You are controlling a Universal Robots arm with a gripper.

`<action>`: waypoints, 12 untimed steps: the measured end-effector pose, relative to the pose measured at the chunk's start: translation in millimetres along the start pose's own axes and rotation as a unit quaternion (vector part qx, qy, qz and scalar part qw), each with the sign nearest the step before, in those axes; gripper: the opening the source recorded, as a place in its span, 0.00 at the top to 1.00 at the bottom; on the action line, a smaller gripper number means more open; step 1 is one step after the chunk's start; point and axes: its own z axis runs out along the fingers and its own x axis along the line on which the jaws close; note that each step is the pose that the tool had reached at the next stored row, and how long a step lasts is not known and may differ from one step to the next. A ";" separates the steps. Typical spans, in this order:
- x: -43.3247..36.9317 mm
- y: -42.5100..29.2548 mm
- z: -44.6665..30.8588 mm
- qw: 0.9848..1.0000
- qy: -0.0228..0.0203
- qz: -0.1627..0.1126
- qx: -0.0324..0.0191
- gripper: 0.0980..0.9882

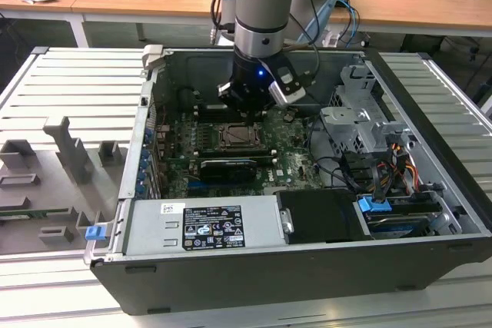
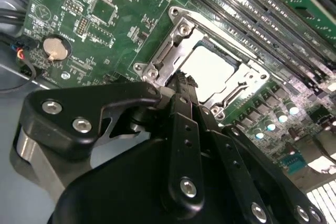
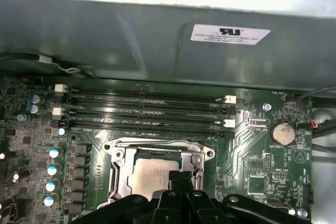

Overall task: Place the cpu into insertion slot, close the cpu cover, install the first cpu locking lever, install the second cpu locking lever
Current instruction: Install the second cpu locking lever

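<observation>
Second wrist view: closed fingers [image 2: 181,80] at the cpu cover [image 2: 173,51] edge, cpu [image 2: 210,69] seated; a slip could scrape it.

Your arm [image 1: 265,5] comes straight down from above, its grey wrist section upright in the exterior view. The black gripper [image 1: 247,101] hangs below it, pointing down. In the second wrist view, the fingers [image 2: 184,95] are drawn together to a narrow tip. In the first wrist view, that tip [image 3: 182,181] points away from the camera.
</observation>
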 end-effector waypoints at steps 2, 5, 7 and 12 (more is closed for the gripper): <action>0.1 -1.0 -4.8 1.000 0.000 0.000 0.000 0.99; 0.7 -9.8 -7.4 1.000 0.000 0.000 0.000 0.99; 1.2 -16.9 -8.2 1.000 0.000 0.000 0.000 0.99; 2.3 -34.0 -9.8 1.000 0.000 0.000 0.000 0.99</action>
